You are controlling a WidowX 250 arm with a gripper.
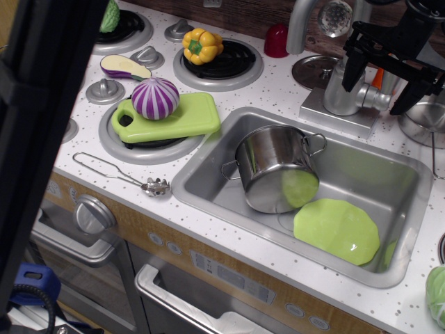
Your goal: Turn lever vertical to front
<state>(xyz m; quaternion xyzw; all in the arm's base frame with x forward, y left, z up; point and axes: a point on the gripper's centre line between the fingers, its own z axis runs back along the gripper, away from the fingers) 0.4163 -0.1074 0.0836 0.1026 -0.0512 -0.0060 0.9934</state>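
Observation:
The faucet's cylindrical base stands on a grey plate behind the sink, with the curved spout rising to the left. The lever's silver stub sticks out of the base to the right; its paddle end is mostly hidden behind my gripper. My black gripper hangs over the base from the upper right. Its jaws are open, one finger in front of the base and the other right of the stub. It holds nothing.
The sink holds a tipped steel pot and a green plate. A steel bowl sits right of the faucet and a red cup to its left. A cutting board with an onion, a pepper and a pasta server lie at left.

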